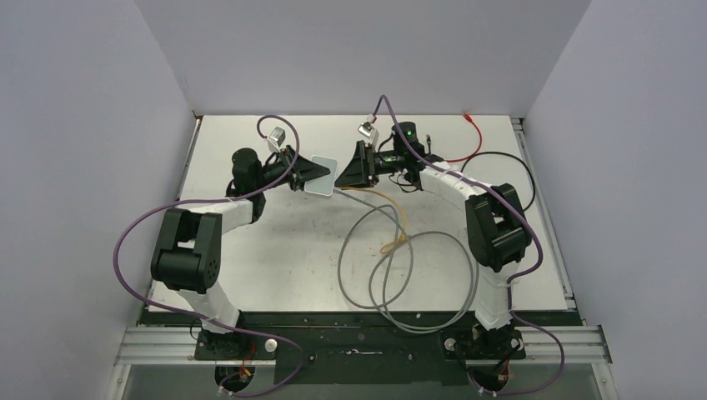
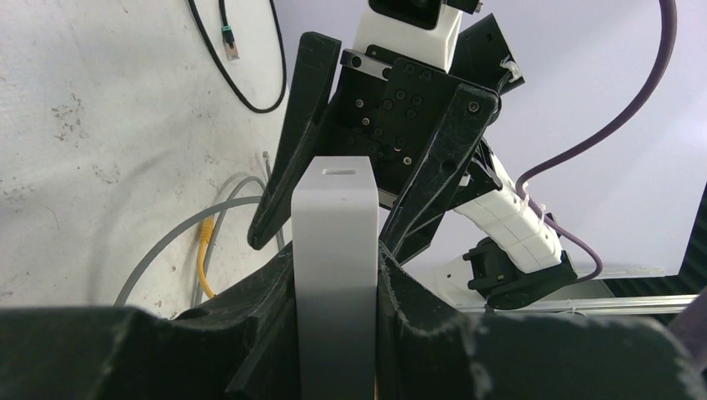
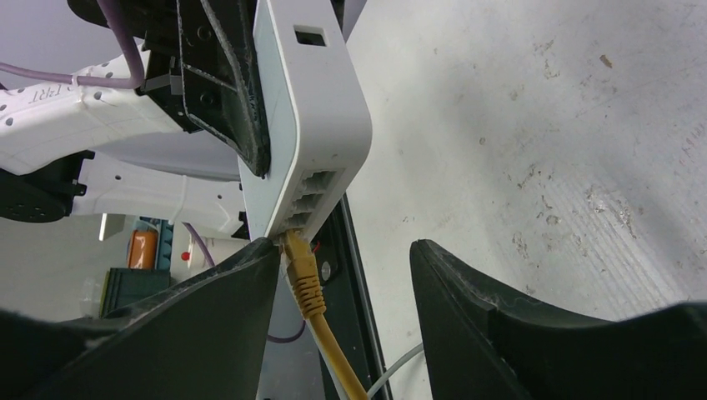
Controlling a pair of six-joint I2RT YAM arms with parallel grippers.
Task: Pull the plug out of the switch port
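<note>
My left gripper [image 1: 315,172] is shut on the switch [image 1: 321,185], a small light-grey box held above the table at the back middle. In the left wrist view the switch [image 2: 335,250] stands edge-on between my fingers. My right gripper [image 1: 343,171] is open and faces the switch's socket edge. In the right wrist view the switch [image 3: 313,108] shows its row of sockets, with a yellow plug [image 3: 302,279] seated in the lowest one. The plug lies between my open right fingers [image 3: 208,308], against the left one; the right one stands well apart.
A yellow cable [image 1: 398,229] and a grey cable [image 1: 417,283] coil on the white table in front of the arms. A black cable [image 1: 500,162] and a red cable [image 1: 475,133] lie at the back right. Walls enclose three sides.
</note>
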